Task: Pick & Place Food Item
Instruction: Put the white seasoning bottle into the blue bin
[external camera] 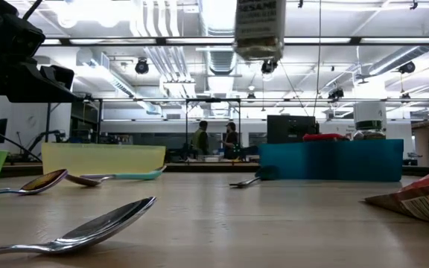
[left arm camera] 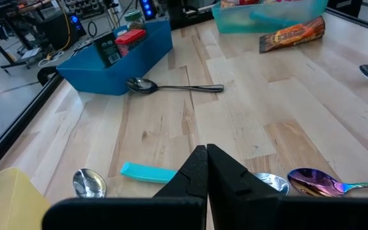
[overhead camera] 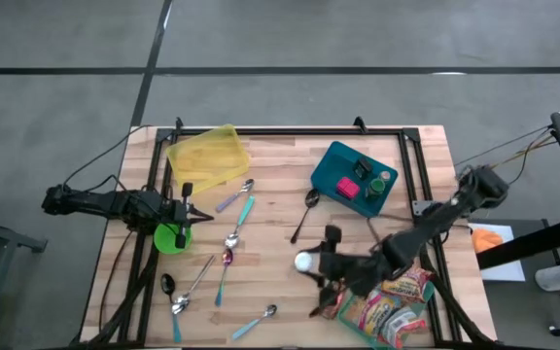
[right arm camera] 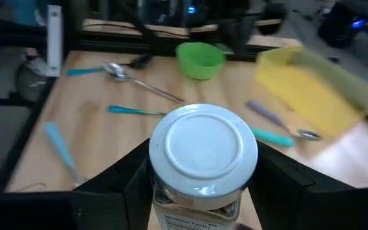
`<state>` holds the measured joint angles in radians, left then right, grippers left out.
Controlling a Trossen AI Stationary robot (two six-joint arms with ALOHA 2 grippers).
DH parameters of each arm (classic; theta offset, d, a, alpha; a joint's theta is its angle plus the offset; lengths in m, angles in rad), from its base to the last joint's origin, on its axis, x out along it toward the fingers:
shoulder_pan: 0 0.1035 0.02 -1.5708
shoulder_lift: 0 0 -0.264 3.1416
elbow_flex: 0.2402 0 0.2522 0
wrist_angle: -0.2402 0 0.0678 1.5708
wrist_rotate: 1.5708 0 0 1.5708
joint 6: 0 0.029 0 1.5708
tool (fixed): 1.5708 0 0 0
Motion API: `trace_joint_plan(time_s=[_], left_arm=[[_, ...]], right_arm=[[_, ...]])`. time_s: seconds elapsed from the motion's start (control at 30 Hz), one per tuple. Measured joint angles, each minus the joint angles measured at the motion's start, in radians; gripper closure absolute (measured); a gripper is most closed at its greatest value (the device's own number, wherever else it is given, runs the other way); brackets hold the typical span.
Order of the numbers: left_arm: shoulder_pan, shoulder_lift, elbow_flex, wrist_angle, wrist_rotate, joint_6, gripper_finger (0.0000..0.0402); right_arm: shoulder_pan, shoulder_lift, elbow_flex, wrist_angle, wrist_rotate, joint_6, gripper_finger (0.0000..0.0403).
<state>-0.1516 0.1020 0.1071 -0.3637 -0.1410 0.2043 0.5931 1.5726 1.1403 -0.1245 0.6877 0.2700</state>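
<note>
Jar (right arm camera: pixel 203 160) clamped upright in right gripper (overhead camera: pixel 321 264), carried clear above table (overhead camera: pixel 280 199), white lid up. Risk: slipping from the pinch mid-transfer, dropping onto spoons beneath. Left gripper (left arm camera: pixel 206 167) clenched empty, parked beside green bowl (overhead camera: pixel 171 237).

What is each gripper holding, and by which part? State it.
The right gripper holds a white-lidded jar by its sides just under the lid, lifted off the table. The left gripper is shut on nothing.
</note>
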Motion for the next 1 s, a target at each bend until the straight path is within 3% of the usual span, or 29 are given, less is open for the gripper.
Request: trace_joint_plan(time_s=[0.47,0.73,1.0], left_arm=[[0.0,0.0,0.0,0.0,0.0,0.0,0.0401],[0.0,0.0,0.0,0.0,0.0,0.0,0.0401],[0.0,0.0,0.0,-0.001,0.0,0.0,0.0401]], right_arm=[[-0.204,-0.356,-0.274,-0.028,0.075,-0.088,0.0207],[-0.289,-0.438,-0.353,-0.015,0.075,-0.087,0.0207],[-0.356,-0.435,-0.357,-0.018,0.078,-0.092,0.0207]])
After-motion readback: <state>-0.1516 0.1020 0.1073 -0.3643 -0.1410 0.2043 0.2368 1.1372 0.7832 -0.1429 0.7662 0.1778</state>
